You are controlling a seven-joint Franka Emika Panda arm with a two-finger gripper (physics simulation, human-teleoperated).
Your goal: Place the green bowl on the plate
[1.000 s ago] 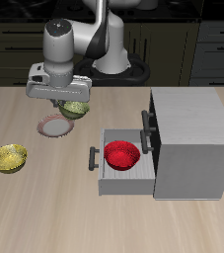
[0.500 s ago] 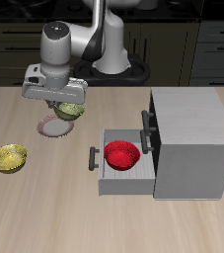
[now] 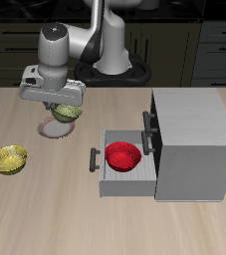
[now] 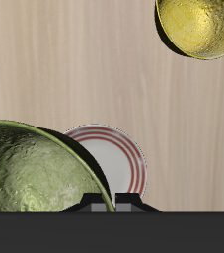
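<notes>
My gripper point(image 3: 61, 106) is shut on the rim of the green bowl point(image 3: 71, 113), an olive-green glossy bowl that hangs just above the table. The plate point(image 3: 53, 127), pale in the centre with a reddish-pink rim, lies on the table directly beneath and partly behind the bowl. In the wrist view the green bowl point(image 4: 35, 170) fills much of the frame and hides part of the plate point(image 4: 116, 160). The fingertips are hidden by the green bowl in the exterior view.
A brighter yellow bowl point(image 3: 9, 159) sits nearer the table's front edge, also in the wrist view point(image 4: 200, 27). A grey cabinet point(image 3: 194, 142) has its drawer point(image 3: 119, 177) pulled open with a red bowl point(image 3: 122, 155) inside.
The gripper with the green bowl has moved sideways away from the cabinet and slightly down, bringing the bowl more over the plate.
</notes>
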